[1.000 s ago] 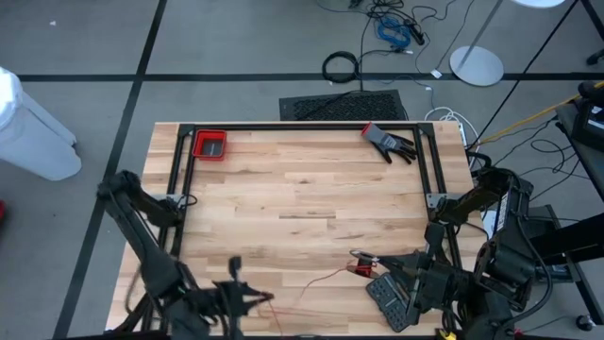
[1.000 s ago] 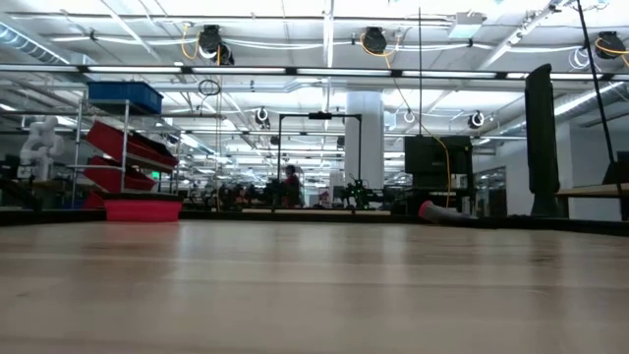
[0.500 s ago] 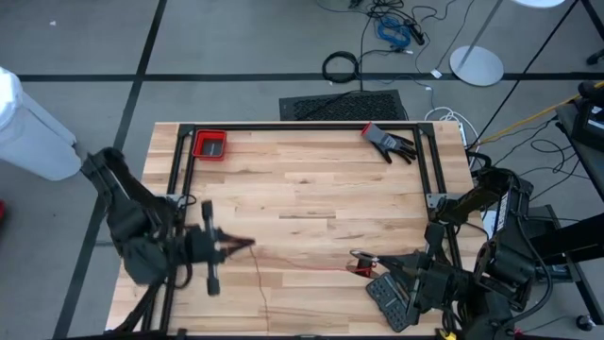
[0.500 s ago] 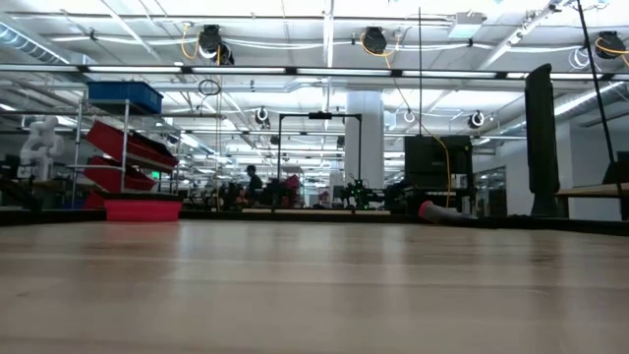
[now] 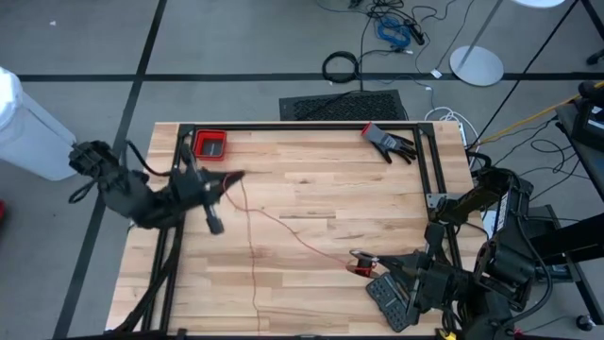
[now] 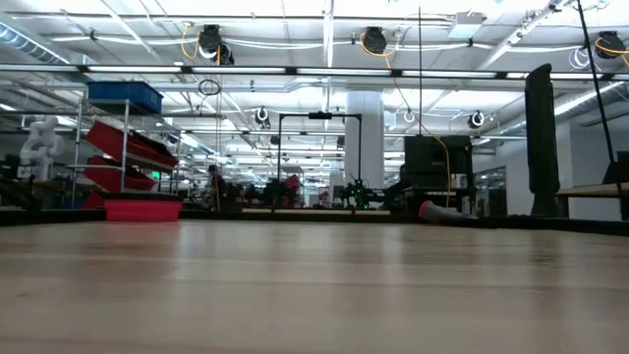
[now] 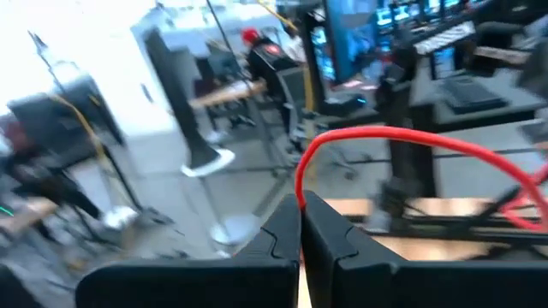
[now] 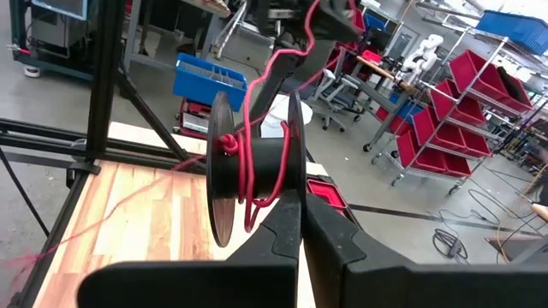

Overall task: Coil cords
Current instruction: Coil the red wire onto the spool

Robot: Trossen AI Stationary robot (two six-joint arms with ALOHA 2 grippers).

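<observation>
Left claw (image 5: 238, 177) raised, pinching red cord (image 5: 283, 224).

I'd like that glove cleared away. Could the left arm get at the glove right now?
Probably not now: the left gripper is shut on the red cord near the red bin, and the glove lies across the table at the far right corner.

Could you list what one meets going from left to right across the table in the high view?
Left gripper shut on the red cord → black spool held by the shut right gripper → glove.
</observation>
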